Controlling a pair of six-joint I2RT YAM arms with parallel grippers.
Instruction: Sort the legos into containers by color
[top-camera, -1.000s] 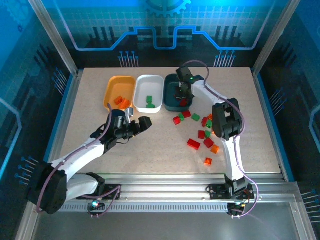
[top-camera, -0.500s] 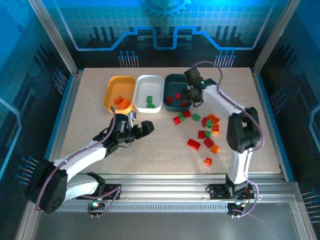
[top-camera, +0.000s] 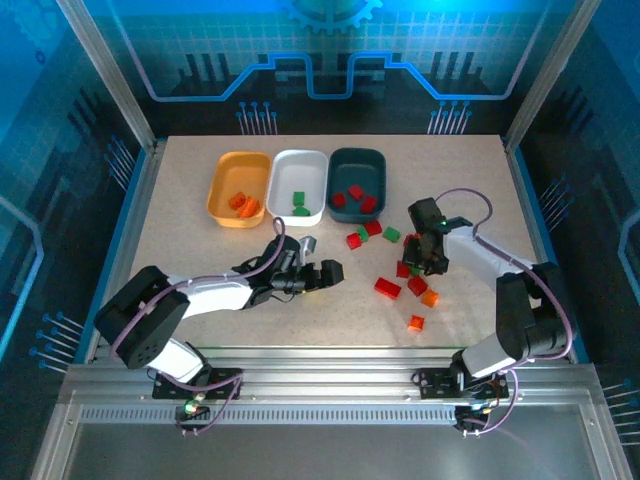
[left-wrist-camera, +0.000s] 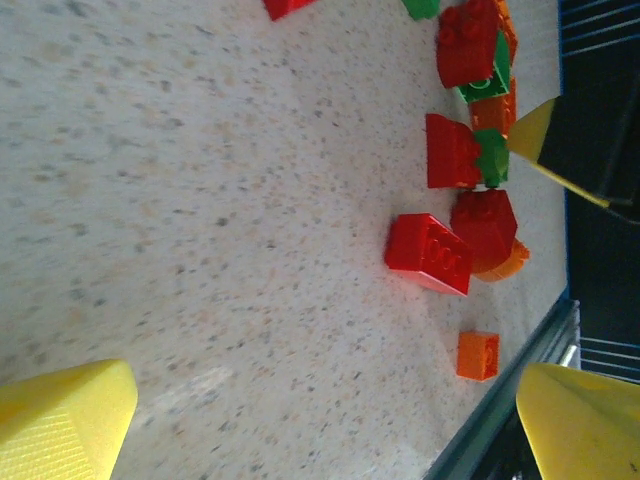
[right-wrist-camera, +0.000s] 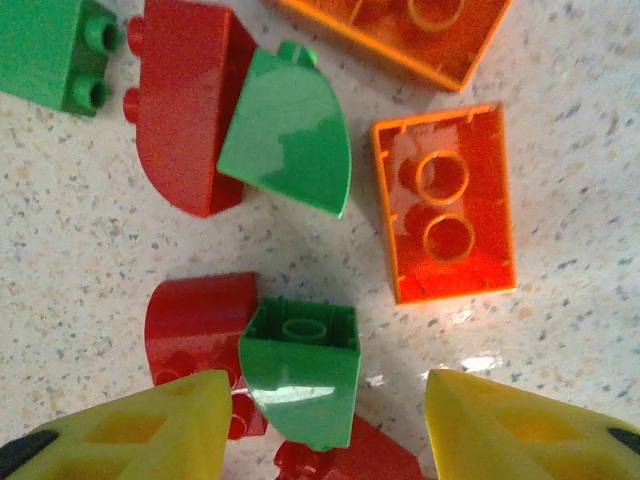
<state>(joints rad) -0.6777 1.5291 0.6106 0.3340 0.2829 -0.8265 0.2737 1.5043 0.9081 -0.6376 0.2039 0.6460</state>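
From above, find legos (top-camera: 400, 270) strewn on the table (top-camera: 180, 230) between left tool (top-camera: 330, 272) and right tool (top-camera: 425, 262), others inside the orange-yellow tray (top-camera: 222, 170), white tray (top-camera: 298, 160) and teal tray (top-camera: 358, 158). Via left wrist, see left tool (left-wrist-camera: 320, 430) spread wide, empty, red brick (left-wrist-camera: 430, 253) ahead. Via right wrist, see right tool (right-wrist-camera: 325, 420) partly spread, gripping nothing, straddling a green brick (right-wrist-camera: 300, 375).

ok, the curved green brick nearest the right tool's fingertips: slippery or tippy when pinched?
Probably slippery: the curved green brick is glossy, with glare on its rounded face, so a grip may slide. Likely stiff and light: small moulded plastic. It seems to lean against a red brick, so a pinch could drag that too.
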